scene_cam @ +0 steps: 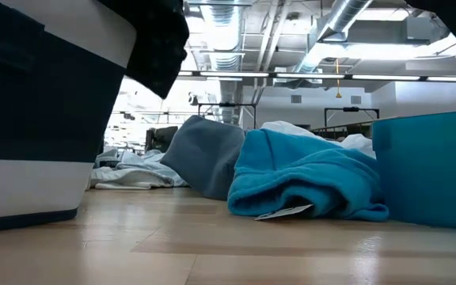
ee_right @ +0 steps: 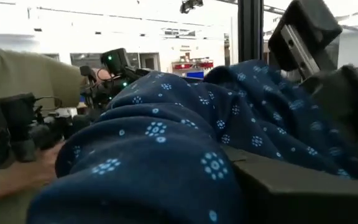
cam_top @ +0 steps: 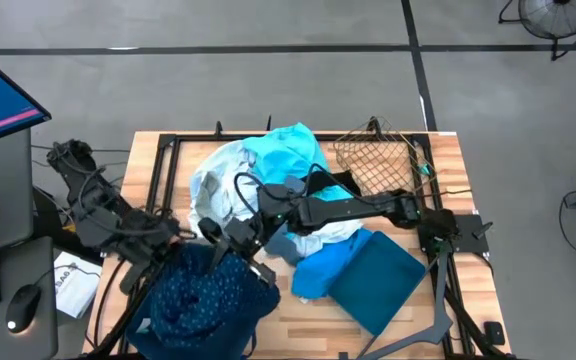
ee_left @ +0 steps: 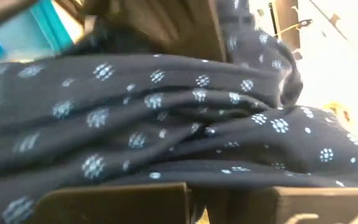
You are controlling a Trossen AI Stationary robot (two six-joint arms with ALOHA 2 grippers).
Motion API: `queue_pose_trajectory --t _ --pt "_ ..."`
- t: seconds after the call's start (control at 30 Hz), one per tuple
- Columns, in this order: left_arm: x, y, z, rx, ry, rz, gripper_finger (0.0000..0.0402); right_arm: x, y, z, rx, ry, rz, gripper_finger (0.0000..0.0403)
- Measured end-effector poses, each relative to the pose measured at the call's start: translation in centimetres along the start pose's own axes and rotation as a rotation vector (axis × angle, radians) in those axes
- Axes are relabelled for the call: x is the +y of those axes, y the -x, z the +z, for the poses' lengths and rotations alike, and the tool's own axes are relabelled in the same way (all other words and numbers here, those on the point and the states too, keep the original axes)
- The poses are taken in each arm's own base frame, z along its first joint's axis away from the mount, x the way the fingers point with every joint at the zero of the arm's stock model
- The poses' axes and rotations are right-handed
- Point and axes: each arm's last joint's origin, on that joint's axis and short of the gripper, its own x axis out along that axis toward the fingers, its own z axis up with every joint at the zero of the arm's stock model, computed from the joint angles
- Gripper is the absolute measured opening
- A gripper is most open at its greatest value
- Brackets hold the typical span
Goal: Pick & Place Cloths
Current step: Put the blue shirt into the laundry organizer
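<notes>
The navy cloth with small pale dots [cam_top: 203, 295] is heaped at the table's near left and fills the left wrist view [ee_left: 166, 118] and the right wrist view [ee_right: 166, 143]. My left gripper [cam_top: 216, 238] [ee_left: 232, 202] is on its far edge, shut on it. My right gripper [cam_top: 246, 245] reaches across from the table's right to the same spot, and the cloth lies over it. Behind lie the white and pale blue cloths [cam_top: 218, 175], a turquoise one [cam_top: 288, 150] [scene_cam: 307, 178], a bright blue one [cam_top: 318, 270] and a grey one [scene_cam: 208, 154]. My left gripper has bunched folds of the navy cloth's far edge [ee_left: 229, 183] pinched between its two fingers [ee_left: 114, 202]. How many layers it holds cannot be told. The cloth spreads wide beyond the fingers and lies slack in creases.
A dark-teal bin [cam_top: 373, 280] [scene_cam: 430, 170] lies at the near right, and a brown wire basket [cam_top: 373, 160] stands at the far right. A big dark container with white bands [scene_cam: 38, 119] stands near left. Bare wood [cam_top: 298, 320] shows at the near middle.
</notes>
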Motion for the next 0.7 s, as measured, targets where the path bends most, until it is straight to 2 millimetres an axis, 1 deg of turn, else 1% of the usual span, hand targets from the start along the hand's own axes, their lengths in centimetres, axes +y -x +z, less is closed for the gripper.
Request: queue_pose_trajectory --t 0.13,0.3,0.57,0.7 --pt "0.3 -0.5 -1.6 0.059 0.044 0.065 0.0001 0.1 -0.3 -0.9 0.057 0.063 -0.078 0.0001" --pt "1.2 -1.4 -3.2 0.097 0.045 0.193 0.0001 0.5 -0.8 -2.3 0.146 0.091 -0.105 0.0003" --pt "2.0 -3.8 -4.8 0.139 0.012 0.28 0.0001 1.4 -1.4 -4.2 0.332 0.2 -0.237 0.0007" --pt "3.0 -4.4 -5.7 0.196 0.013 0.378 0.0001 1.6 -1.3 -5.1 0.437 0.235 -0.304 0.0008"
